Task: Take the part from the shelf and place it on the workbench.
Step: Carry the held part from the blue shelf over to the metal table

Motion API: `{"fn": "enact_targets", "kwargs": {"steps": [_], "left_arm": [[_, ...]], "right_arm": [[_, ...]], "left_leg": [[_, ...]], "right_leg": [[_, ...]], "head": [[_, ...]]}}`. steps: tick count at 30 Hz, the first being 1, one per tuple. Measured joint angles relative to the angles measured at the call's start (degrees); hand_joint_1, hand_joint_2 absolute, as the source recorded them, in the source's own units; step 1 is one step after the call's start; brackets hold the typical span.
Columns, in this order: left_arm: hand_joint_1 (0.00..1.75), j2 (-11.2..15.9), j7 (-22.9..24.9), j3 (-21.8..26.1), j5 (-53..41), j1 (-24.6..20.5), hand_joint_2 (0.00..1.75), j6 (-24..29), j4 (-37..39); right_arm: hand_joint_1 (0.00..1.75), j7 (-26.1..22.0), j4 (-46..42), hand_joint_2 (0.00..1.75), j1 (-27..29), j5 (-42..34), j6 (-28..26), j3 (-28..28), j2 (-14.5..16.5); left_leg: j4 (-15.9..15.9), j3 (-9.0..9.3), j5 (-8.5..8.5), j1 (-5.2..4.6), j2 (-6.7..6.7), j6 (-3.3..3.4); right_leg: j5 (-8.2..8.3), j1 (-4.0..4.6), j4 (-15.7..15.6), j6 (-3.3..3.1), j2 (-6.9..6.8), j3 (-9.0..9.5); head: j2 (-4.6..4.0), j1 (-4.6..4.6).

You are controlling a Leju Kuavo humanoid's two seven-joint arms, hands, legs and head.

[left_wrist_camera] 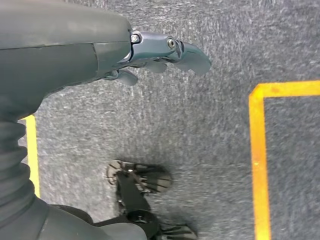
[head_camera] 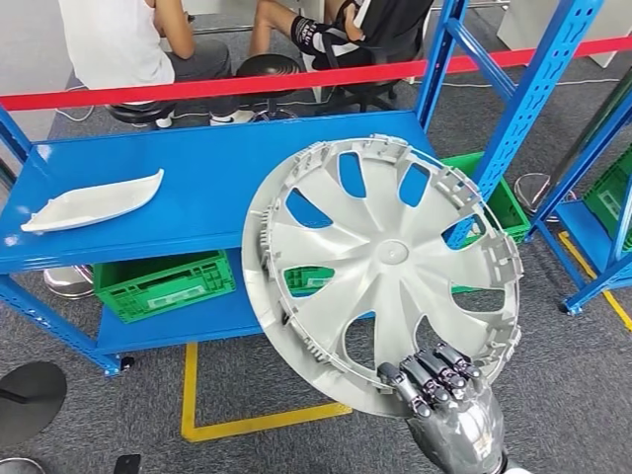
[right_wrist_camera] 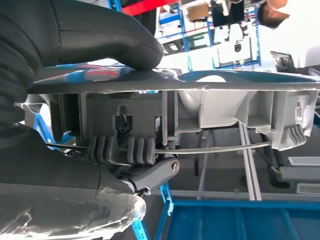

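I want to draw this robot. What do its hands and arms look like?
The right hand has a shiny silver back and dark, jointed fingers with small metal screws. Up close, it has a thick, smooth grey thumb and a grey ribbed cover at the wrist. The left hand looks alike: grey shell, dark bluish fingers, rounded tips.

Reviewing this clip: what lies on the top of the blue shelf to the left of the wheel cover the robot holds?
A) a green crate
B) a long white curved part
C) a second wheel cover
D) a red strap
B. In the head view a long white curved part lies on the blue shelf, left of the wheel cover held at its lower rim by the right hand.
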Motion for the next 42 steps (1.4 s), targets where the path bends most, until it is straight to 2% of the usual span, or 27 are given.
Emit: {"fn": "enact_targets", "kwargs": {"steps": [2, 3, 5, 7, 9, 11, 13, 14, 16, 18, 19, 20, 21, 23, 25, 26, 28, 29, 30, 32, 33, 34, 36, 38, 40, 41, 42], "left_arm": [[0.00, 0.1, 0.2, -0.3, -0.4, 0.0, 1.75, 0.0, 0.0], [0.00, 0.1, 0.2, -0.4, -0.6, -0.1, 1.75, 0.0, 0.0], [0.00, 0.2, 0.2, -0.8, -0.9, -0.1, 1.75, 0.0, 0.0], [0.00, 0.4, 0.4, -1.3, -1.3, -0.3, 1.75, 0.1, 0.0], [0.00, 0.5, 0.6, -1.7, -1.6, -0.5, 1.75, 0.1, 0.1], [0.00, 0.6, 0.9, -2.0, -1.9, -0.6, 1.75, 0.3, 0.1], [0.00, 0.7, 1.2, -2.3, -2.0, -0.7, 1.75, 0.4, 0.1], [0.00, 0.7, 1.3, -2.4, -2.1, -0.7, 1.75, 0.4, 0.1], [0.00, 0.9, 1.5, -2.8, -2.4, -0.6, 1.75, 0.4, 0.1], [0.00, 1.0, 1.9, -3.1, -2.7, -0.6, 1.75, 0.4, 0.1], [0.00, 1.1, 2.0, -3.2, -2.8, -0.7, 1.75, 0.5, 0.1], [0.00, 1.2, 2.1, -3.3, -2.8, -0.7, 1.75, 0.5, 0.1], [0.00, 1.3, 2.2, -3.4, -2.9, -0.7, 1.75, 0.6, 0.1], [0.00, 1.5, 2.3, -3.7, -3.1, -0.9, 1.75, 0.6, 0.1], [0.00, 1.7, 2.4, -4.1, -3.5, -1.2, 1.75, 0.6, 0.2], [0.00, 1.7, 2.5, -4.3, -3.7, -1.3, 1.75, 0.6, 0.2], [0.00, 1.7, 2.9, -4.7, -4.4, -1.4, 1.75, 1.0, 0.3], [0.00, 1.6, 3.0, -5.1, -4.8, -1.5, 1.75, 1.4, 0.4], [0.00, 1.6, 3.1, -5.4, -5.2, -1.5, 1.75, 1.9, 0.4], [0.00, 1.5, 3.2, -6.1, -5.7, -1.4, 1.75, 2.7, 0.5], [0.00, 1.5, 3.1, -6.3, -5.8, -1.4, 1.75, 2.9, 0.5], [0.00, 1.5, 3.0, -6.5, -5.9, -1.4, 1.75, 3.1, 0.5], [0.00, 1.4, 2.7, -7.1, -6.4, -1.4, 1.75, 3.3, 0.5], [0.00, 1.3, 1.9, -7.7, -7.0, -1.4, 1.75, 4.0, 0.5], [0.00, 1.0, 1.0, -8.4, -7.5, -1.4, 1.75, 5.6, 0.5], [0.00, 0.9, 0.7, -8.7, -7.5, -1.4, 1.75, 6.4, 0.5], [0.00, 0.7, 0.5, -9.0, -7.5, -1.4, 1.75, 7.1, 0.6]], "right_arm": [[1.75, 0.3, -0.4, 1.75, 0.4, -0.1, 0.0, -0.3, 0.0], [1.75, 0.4, -0.5, 1.75, 0.6, -0.1, 0.0, -0.5, 0.0], [1.75, 0.4, -0.9, 1.75, 1.0, -0.1, 0.0, -0.8, 0.0], [1.75, 0.4, -1.3, 1.75, 1.5, -0.1, 0.0, -1.2, 0.0], [1.75, 0.2, -1.8, 1.75, 1.8, -0.1, 0.0, -1.7, 0.0], [1.75, -0.1, -2.4, 1.75, 2.3, -0.2, 0.0, -2.2, 0.0], [1.75, -0.1, -2.8, 1.75, 2.8, -0.1, 0.0, -2.7, 0.0], [1.75, -0.1, -2.9, 1.75, 3.0, -0.1, 0.0, -2.8, 0.0], [1.75, -0.2, -3.2, 1.75, 3.3, -0.1, 0.0, -3.2, 0.1], [1.75, -0.4, -3.4, 1.75, 3.7, -0.1, 0.0, -3.5, 0.2], [1.75, -0.4, -3.5, 1.75, 3.9, -0.1, 0.0, -3.6, 0.3], [1.75, -0.4, -3.5, 1.75, 4.1, -0.1, 0.0, -3.7, 0.4], [1.75, -0.4, -3.6, 1.75, 4.2, -0.1, 0.0, -3.8, 0.4], [1.75, -0.4, -3.7, 1.75, 4.5, -0.1, 0.0, -4.0, 0.5], [1.75, -0.4, -4.0, 1.75, 4.8, -0.1, 0.0, -4.2, 0.6], [1.75, -0.4, -4.2, 1.75, 5.0, -0.1, 0.0, -4.3, 0.6], [1.75, -0.3, -4.5, 1.75, 5.2, 0.0, 0.0, -4.5, 0.6], [1.75, -0.3, -4.6, 1.75, 5.3, 0.0, 0.0, -4.6, 0.7], [1.75, -0.2, -4.7, 1.75, 5.4, 0.0, 0.0, -4.6, 0.7], [1.75, -0.1, -4.8, 1.75, 5.5, 0.0, 0.0, -4.8, 0.7], [1.75, -0.1, -4.9, 1.75, 5.6, 0.0, 0.0, -4.9, 0.7], [1.75, 0.0, -5.0, 1.75, 5.8, 0.0, 0.0, -4.9, 0.8], [1.75, 0.1, -5.1, 1.75, 6.3, 0.0, 0.0, -5.1, 1.0], [1.75, 0.3, -5.4, 1.75, 6.8, 0.0, 0.0, -5.3, 1.2], [1.75, 0.4, -5.8, 1.75, 7.3, -0.1, 0.0, -5.5, 1.4], [1.75, 0.4, -6.0, 1.75, 7.6, -0.1, 0.0, -5.6, 1.5], [1.75, 0.3, -6.1, 1.75, 7.9, -0.1, 0.0, -5.7, 1.7]], "left_leg": [[0.1, -1.55, 1.33, -0.14, 0.77, 0.40], [0.2, -2.46, 2.02, -0.22, 1.23, 0.43], [0.4, -4.34, 3.27, -0.34, 2.25, 0.37], [0.8, -5.95, 4.34, -0.40, 3.12, 0.06], [1.2, -6.95, 5.24, -0.59, 3.78, -0.47], [1.3, -7.41, 6.28, -0.61, 4.56, -1.08], [1.3, -7.80, 6.65, -0.39, 4.79, -1.86], [2.0, -8.15, 5.43, -0.30, 4.11, -2.31], [6.5, -9.48, 0.07, -0.20, 2.02, -2.98], [13.9, -11.02, -5.07, -0.18, 1.00, -3.10], [16.7, -11.14, -5.89, -0.18, 0.84, -3.04], [17.4, -10.33, -5.20, -0.19, 0.72, -2.92], [16.1, -8.57, -3.68, -0.19, 0.50, -2.73], [8.6, -2.60, -1.52, -0.22, -1.37, -2.09], [1.1, 2.31, -2.03, -0.23, -3.49, -1.43], [-0.6, 3.25, -2.47, -0.33, -3.88, -1.16], [-0.9, 2.57, -1.76, -0.40, -2.82, -0.54], [-0.9, 2.00, -1.14, -0.37, -2.11, -0.05], [-1.0, 1.33, -0.44, -0.30, -1.34, 0.38], [-1.0, -0.21, 0.93, -0.32, 0.08, 0.85], [-1.0, -1.01, 1.57, -0.37, 0.79, 0.86], [-0.9, -1.91, 2.27, -0.40, 1.52, 0.80], [-0.6, -3.81, 3.56, -0.42, 2.90, 0.55], [-0.1, -5.57, 4.63, -0.47, 4.00, 0.06], [0.5, -6.65, 5.57, -0.59, 4.84, -0.56], [0.6, -6.93, 6.07, -0.57, 5.20, -0.84], [0.7, -7.15, 6.60, -0.48, 5.59, -1.12]], "right_leg": [[-6.15, -0.01, 7.3, 0.35, -0.80, -1.73], [-7.78, 0.00, 11.1, 0.53, -0.93, -2.21], [-6.74, 0.00, 14.1, 0.65, -1.07, -0.96], [-3.91, 0.01, 9.2, 0.55, -1.93, 4.32], [-4.57, 0.29, 0.2, 0.30, -3.65, 10.99], [-6.06, 0.77, -4.5, -0.35, -4.24, 13.30], [-5.29, 0.87, -4.8, -1.46, -3.46, 12.04], [-4.64, 0.80, -4.8, -1.99, -3.07, 11.39], [-3.13, 0.62, -4.9, -2.71, -2.23, 9.94], [-1.42, 0.65, -4.7, -2.95, -1.08, 8.08], [-0.53, 0.67, -4.6, -2.92, -0.42, 6.99], [0.26, 0.68, -4.5, -2.83, 0.21, 5.87], [1.00, 0.67, -4.3, -2.72, 0.83, 4.81], [2.43, 0.68, -4.1, -2.39, 2.01, 3.00], [3.93, 0.74, -4.0, -1.87, 2.97, 1.86], [4.69, 0.70, -4.2, -1.51, 3.41, 1.55], [5.91, 0.55, -4.6, -0.81, 4.11, 1.07], [5.08, 0.51, -4.1, -0.51, 3.55, 0.53], [3.04, 0.51, -2.5, -0.25, 2.53, -0.21], [-3.55, 0.41, 4.2, 0.24, -0.07, -1.98], [-6.02, 0.33, 8.2, 0.49, -0.69, -2.59], [-7.01, 0.23, 11.5, 0.73, -0.99, -2.75], [-5.01, 0.05, 13.2, 1.07, -1.30, -0.67], [-3.09, -0.08, 6.8, 1.33, -2.56, 5.65], [-4.56, 0.22, -2.1, 0.92, -4.11, 11.97], [-5.48, 0.48, -4.6, 0.54, -4.42, 13.32], [-5.53, 0.73, -5.5, -0.05, -4.16, 13.22]], "head": [[0.00, 0.20], [0.00, 0.21], [0.00, 0.21], [0.00, 0.20], [0.00, 0.20], [0.00, 0.18], [0.00, 0.16], [0.00, 0.12], [0.00, 0.05], [0.00, 0.05], [0.00, 0.06], [0.00, 0.06], [0.00, 0.06], [0.00, 0.05], [0.00, 0.12], [0.00, 0.10], [0.00, 0.05], [0.00, 0.13], [0.00, 0.29], [0.00, 0.61], [0.00, 0.65], [0.00, 0.65], [0.00, 0.65], [0.00, 0.67], [0.00, 0.65], [0.00, 0.73], [0.00, 0.79]]}}
